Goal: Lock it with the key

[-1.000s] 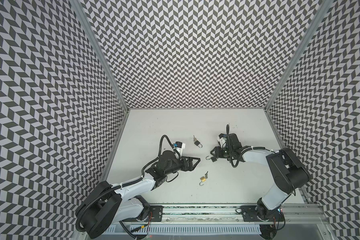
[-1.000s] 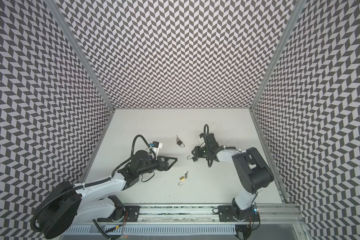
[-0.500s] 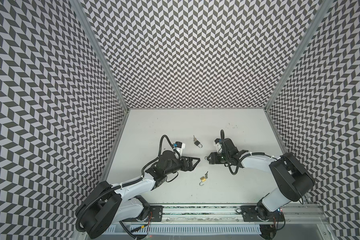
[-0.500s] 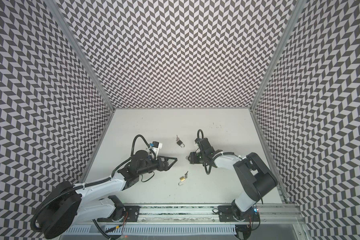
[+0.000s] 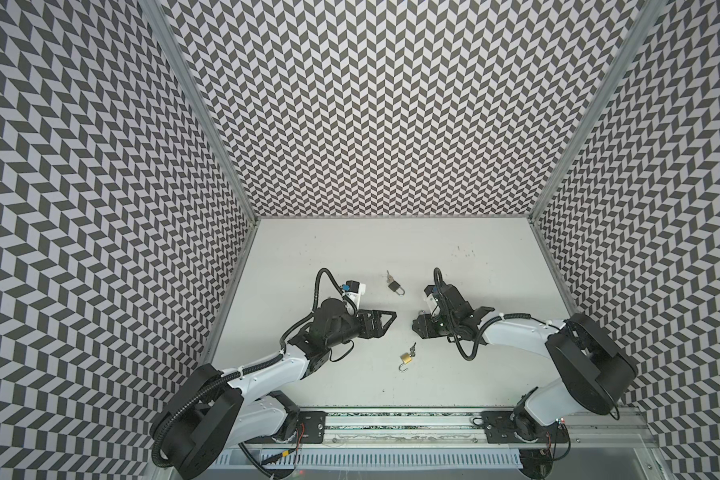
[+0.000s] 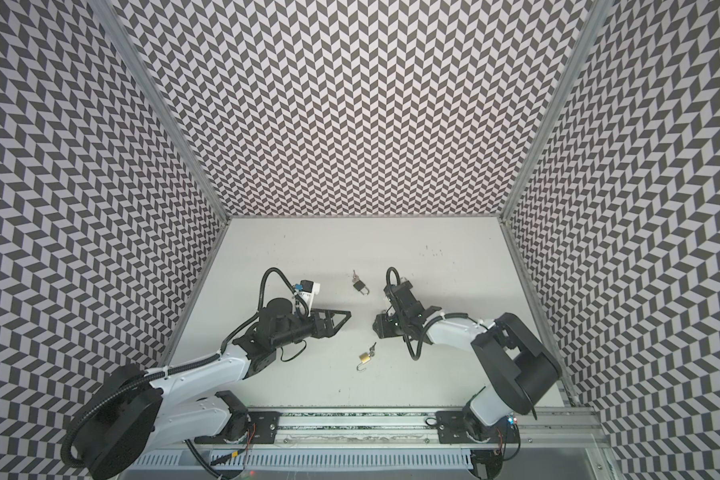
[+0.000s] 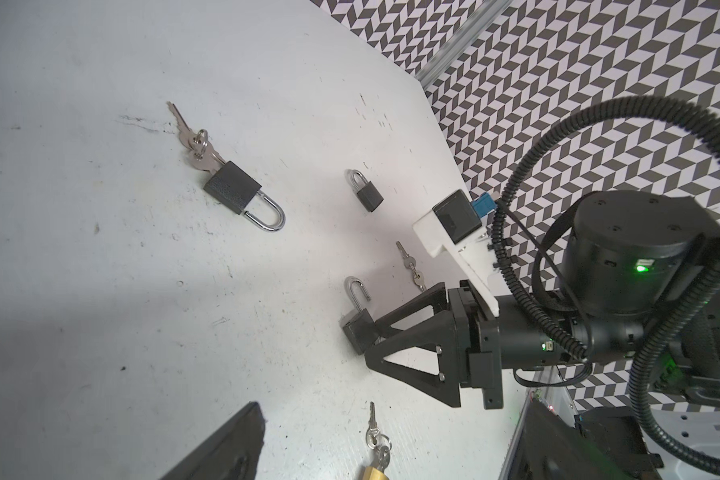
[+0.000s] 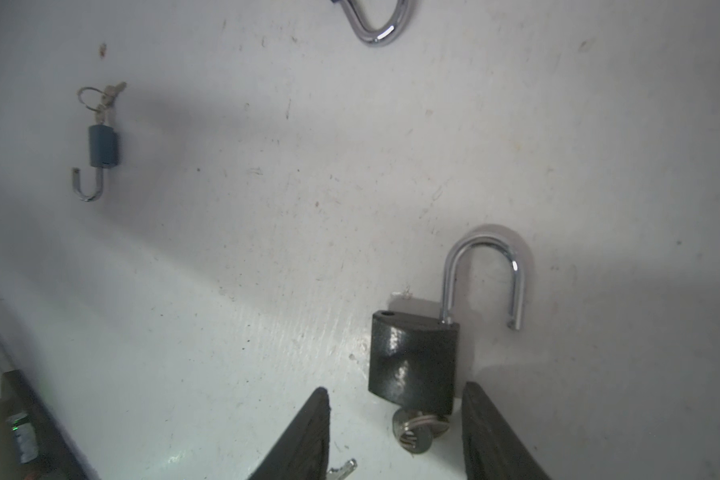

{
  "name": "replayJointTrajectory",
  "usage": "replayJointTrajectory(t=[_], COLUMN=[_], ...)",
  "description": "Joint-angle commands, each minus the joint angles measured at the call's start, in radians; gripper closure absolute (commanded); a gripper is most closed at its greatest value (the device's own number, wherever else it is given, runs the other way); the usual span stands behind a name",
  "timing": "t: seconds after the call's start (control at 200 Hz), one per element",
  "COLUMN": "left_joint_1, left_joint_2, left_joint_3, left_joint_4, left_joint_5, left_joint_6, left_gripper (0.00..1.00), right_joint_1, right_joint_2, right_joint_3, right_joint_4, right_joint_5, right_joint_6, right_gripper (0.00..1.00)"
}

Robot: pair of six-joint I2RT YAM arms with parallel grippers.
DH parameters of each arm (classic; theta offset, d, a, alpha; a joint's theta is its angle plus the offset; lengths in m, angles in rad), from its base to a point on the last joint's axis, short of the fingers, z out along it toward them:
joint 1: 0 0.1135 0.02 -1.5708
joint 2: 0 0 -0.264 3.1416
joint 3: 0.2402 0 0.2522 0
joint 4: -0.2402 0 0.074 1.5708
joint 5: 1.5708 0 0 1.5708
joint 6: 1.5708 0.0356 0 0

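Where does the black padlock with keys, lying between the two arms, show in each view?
Top view: black padlock between the arms, just below centre.
Top view: same spot.
Left wrist: left of centre, upper half.
Right wrist: only its shackle, at the top edge.
Shared landmark: right gripper.

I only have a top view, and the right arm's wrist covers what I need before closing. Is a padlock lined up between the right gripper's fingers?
Observer: Yes. In the right wrist view a black padlock lies between the right gripper's fingers, with a clear gap on one side.
Operator: Is it locked already?
Observer: No. Its shackle is swung open, the free end off to the side of the body.
Operator: Where is its key?
Observer: A key on a ring sticks out of the bottom of the body and appears to be inserted.
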Motion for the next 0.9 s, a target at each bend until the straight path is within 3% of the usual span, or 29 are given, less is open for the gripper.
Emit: replayJointTrajectory(t=[0.0, 0.601, 0.896], left_joint_1=[0.004, 0.069, 0.075], left_joint_2=[-0.014, -0.038, -0.041], left_joint_3=[0.006, -0.014, -0.015], left_joint_4=[0.025, 0.012, 0.010], left_joint_5=[0.008, 0.012, 0.011], left_joint_6=[-0.008, -0.029, -0.029], left_gripper=[0.03, 0.04, 0.05], right_joint_1=[0.027, 0.171, 0.188], right_joint_2=[0.006, 0.152, 0.172], right_joint_3=[0.037, 0.176, 0.182], right_joint_4=[-0.071, -0.207, -0.222], right_joint_5=[0.151, 0.402, 0.397], right_joint_6=[-0.029, -0.063, -0.076], right_gripper=[0.48, 0.47, 0.57])
